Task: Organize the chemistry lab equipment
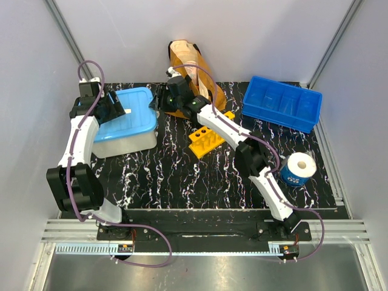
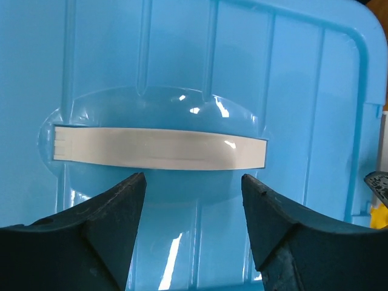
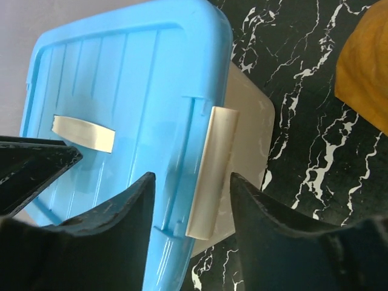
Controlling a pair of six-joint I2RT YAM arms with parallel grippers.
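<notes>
The yellow test-tube rack (image 1: 205,140) lies on the black marbled mat, partly under my right arm. No loose tubes or blue stick show. A white tub with a light-blue lid (image 1: 130,118) stands at the left. My left gripper (image 1: 115,108) is open and empty above the lid (image 2: 200,73), its jaws just short of the lid's white handle strip (image 2: 160,147). My right gripper (image 1: 162,100) is open at the lid's right edge. In the right wrist view its jaws (image 3: 191,182) stand either side of the white side latch (image 3: 212,173), not closed on it.
The mustard-brown tote bag (image 1: 191,70) stands at the back behind my right gripper. A blue divided tray (image 1: 282,103) sits at the back right. A blue-and-white roll (image 1: 298,168) stands near the right edge. Grey walls enclose the mat.
</notes>
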